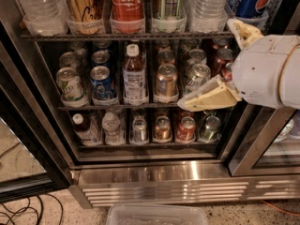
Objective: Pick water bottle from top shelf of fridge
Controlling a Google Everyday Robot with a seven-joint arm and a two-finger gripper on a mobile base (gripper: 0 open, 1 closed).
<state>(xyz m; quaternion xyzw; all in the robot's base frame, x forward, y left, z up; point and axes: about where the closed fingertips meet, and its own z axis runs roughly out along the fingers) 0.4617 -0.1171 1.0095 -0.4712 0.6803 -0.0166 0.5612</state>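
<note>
Open fridge (140,173) seen from the front, its dark door frame (28,125) swung out at the left above loose cables (18,210) on the floor. The top shelf (93,36) carries, from left to right: the left water bottle (40,8), clear and ribbed, standing upright in the end lane; a tan and gold can (84,3); a red Coca-Cola can (126,1); a green can (167,1); the right water bottle (206,3), also clear and ribbed; and a blue can (253,1). Only the lower parts of these 6 containers show. The 2 racks below hold short cans, with a small white-capped bottle of brown drink (134,74) in the middle of the upper one. A slatted grille (164,193) runs along the base, and a clear plastic bin (157,214) sits on the floor in front. The gripper (206,64) hangs at the right, its 2 cream fingers spread wide and holding nothing: the upper finger (243,32) lies at shelf level just right of the right water bottle, the lower finger (208,97) crosses in front of the cans
</note>
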